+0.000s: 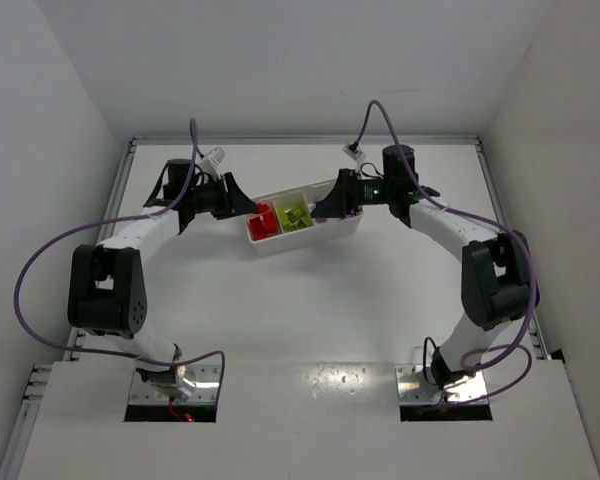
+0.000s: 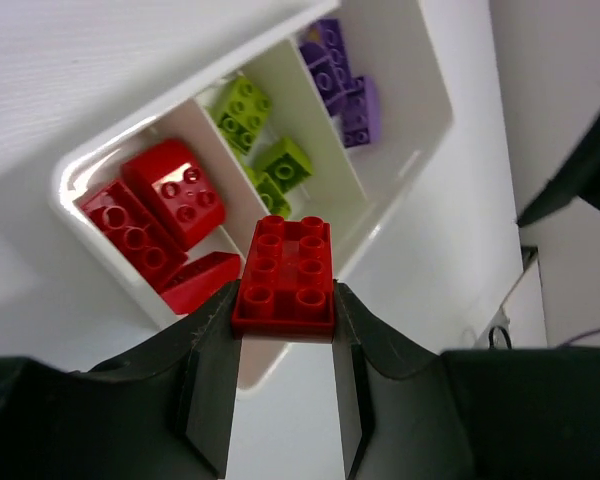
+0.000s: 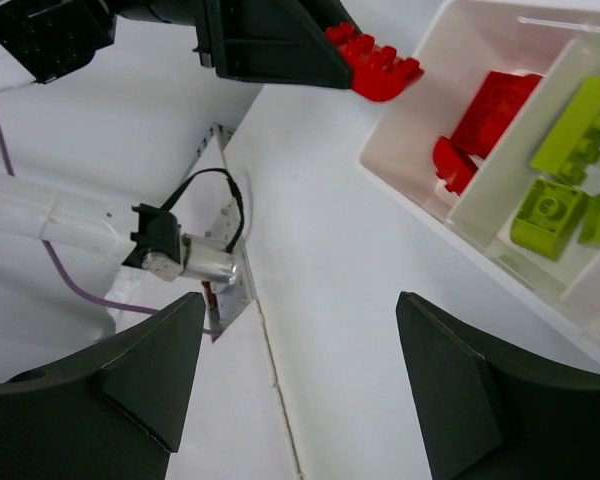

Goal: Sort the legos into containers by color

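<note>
The containers are three compartments of one white tray (image 1: 310,241). Red legos (image 1: 264,222) lie in its left compartment and yellow-green ones (image 1: 298,214) in the middle. My left gripper (image 1: 246,206) hovers at the tray's left end, shut on a red brick (image 2: 286,275) above the near wall by the red pile (image 2: 160,205). The left wrist view also shows yellow-green bricks (image 2: 250,115) and purple bricks (image 2: 338,75) in their own compartments. My right gripper (image 1: 330,206) hangs over the tray's right end, hiding the purple compartment from above. The right gripper (image 3: 300,300) is open, with nothing between its fingers.
In the right wrist view the left arm's fingers (image 3: 270,45) hold the red brick (image 3: 375,62) just outside the tray's corner (image 3: 420,205). White walls close in the table on three sides. Both arm bases (image 1: 175,385) sit at the near edge, trailing purple cables.
</note>
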### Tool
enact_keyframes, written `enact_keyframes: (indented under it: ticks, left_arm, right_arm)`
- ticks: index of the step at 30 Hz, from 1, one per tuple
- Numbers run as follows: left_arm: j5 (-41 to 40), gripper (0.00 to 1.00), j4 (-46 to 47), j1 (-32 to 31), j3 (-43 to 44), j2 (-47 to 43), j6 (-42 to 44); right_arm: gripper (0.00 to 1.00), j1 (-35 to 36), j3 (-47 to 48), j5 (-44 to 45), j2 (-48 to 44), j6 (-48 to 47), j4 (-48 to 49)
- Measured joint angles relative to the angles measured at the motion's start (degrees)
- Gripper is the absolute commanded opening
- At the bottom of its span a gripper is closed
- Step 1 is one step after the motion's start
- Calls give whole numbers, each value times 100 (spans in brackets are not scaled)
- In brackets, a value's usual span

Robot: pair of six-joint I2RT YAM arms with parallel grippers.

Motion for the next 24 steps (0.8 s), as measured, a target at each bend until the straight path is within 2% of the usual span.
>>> enact_keyframes:
  ticks: [4, 8, 10, 11, 12, 17, 24]
  left_arm:
    - [-356, 21, -4, 0, 74, 323, -280]
    - [-516, 34, -48, -9, 125, 562, -424]
    - [-540, 49, -57, -13, 155, 603, -466]
    - [-546, 63, -57, -37, 168, 605, -463]
    - [-557, 83, -57, -44, 186, 603, -468]
    - [-476, 91, 83, -122, 289, 601, -472]
    - [-356, 92, 68, -205, 289, 175, -210]
  right_arm:
    - [80, -146, -164, 162, -149, -184, -278]
    - [81, -308, -328, 258, -321, -293, -439]
    - [81, -372, -367, 289, -391, -317, -461]
    - [81, -393, -380, 299, -413, -328, -470]
    - [81, -415, -387, 310, -431, -337, -472]
    - [84, -459, -389, 348, -442, -446, -522]
    - [84, -520, -409, 549, -538, -922, -879]
